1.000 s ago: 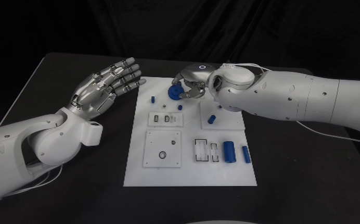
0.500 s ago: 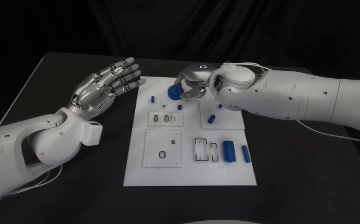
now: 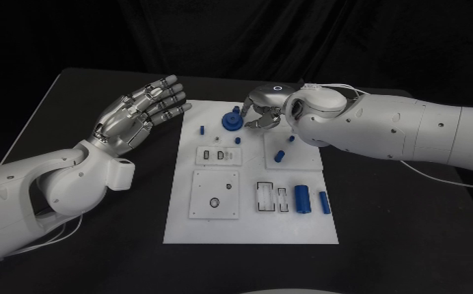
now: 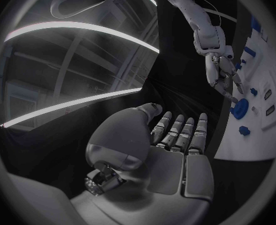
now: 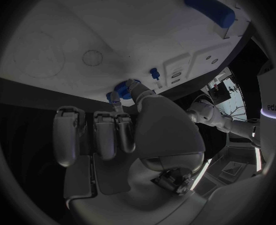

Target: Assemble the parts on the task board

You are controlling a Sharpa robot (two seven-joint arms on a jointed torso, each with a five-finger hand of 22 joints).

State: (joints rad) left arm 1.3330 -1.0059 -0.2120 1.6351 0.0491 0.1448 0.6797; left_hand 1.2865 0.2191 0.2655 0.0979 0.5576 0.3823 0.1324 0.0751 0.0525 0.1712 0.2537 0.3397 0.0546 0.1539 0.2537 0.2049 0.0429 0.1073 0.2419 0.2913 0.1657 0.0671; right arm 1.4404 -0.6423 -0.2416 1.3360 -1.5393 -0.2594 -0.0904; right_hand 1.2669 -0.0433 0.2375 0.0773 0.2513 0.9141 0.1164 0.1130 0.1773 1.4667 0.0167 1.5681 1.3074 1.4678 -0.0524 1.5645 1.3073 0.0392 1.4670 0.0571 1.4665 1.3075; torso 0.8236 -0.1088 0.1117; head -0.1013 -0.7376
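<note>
At the upper centre of the frame, the right hand hovers just right of the round blue part on the white task board, fingers curled but holding nothing I can see, while the left hand waits open-fingered, farther left.

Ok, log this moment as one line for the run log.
left hand: open, raised beside board | right hand: fingers at round blue part, grip unclear | white board: other blue parts lying loose
</note>
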